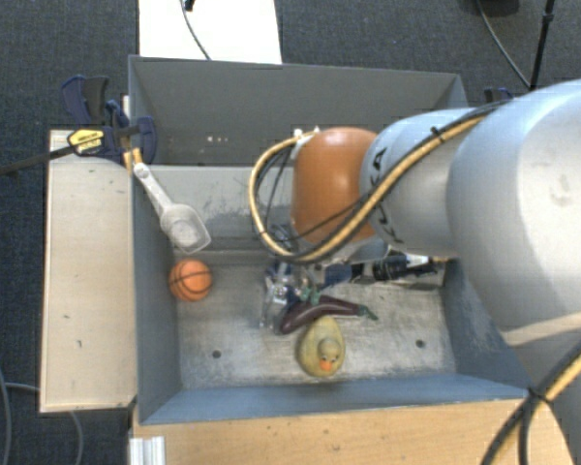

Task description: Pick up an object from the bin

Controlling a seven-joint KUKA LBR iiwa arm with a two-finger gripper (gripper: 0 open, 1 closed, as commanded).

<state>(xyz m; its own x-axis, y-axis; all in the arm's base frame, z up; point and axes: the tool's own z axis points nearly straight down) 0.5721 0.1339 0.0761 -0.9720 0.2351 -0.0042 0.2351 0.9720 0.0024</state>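
Note:
My gripper point(275, 305) hangs low in the middle of the bin, under the orange wrist cover. A dark purple toy eggplant point(321, 310) with a green stem lies right beside it, its left end touching or just under the gripper. A yellow rubber duck point(321, 348) sits just in front of the eggplant, near the bin's front wall.
A small orange ball point(191, 280) rests at the left of the bin floor. A white plastic scoop point(172, 215) leans against the back left wall. The arm covers the bin's right side.

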